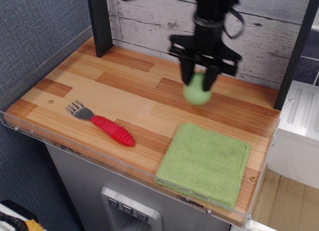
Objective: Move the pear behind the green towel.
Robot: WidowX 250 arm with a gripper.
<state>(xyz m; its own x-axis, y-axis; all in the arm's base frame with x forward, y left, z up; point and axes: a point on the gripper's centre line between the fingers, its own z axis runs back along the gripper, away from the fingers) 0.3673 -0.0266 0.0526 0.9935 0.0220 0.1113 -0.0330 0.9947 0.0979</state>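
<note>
My gripper (198,80) is shut on the pale-green pear (197,92) and holds it by its narrow top, above the wooden counter (139,96). The pear hangs over the counter's back right part, just behind the far left corner of the green towel (205,161). The towel lies flat at the front right of the counter. The pear's stem is hidden between the fingers.
A fork with a red ribbed handle (104,125) lies at the front left. A dark post (98,21) stands at the back left, another (298,46) at the right. A whitewashed plank wall (259,31) runs behind. A clear lip edges the counter's front.
</note>
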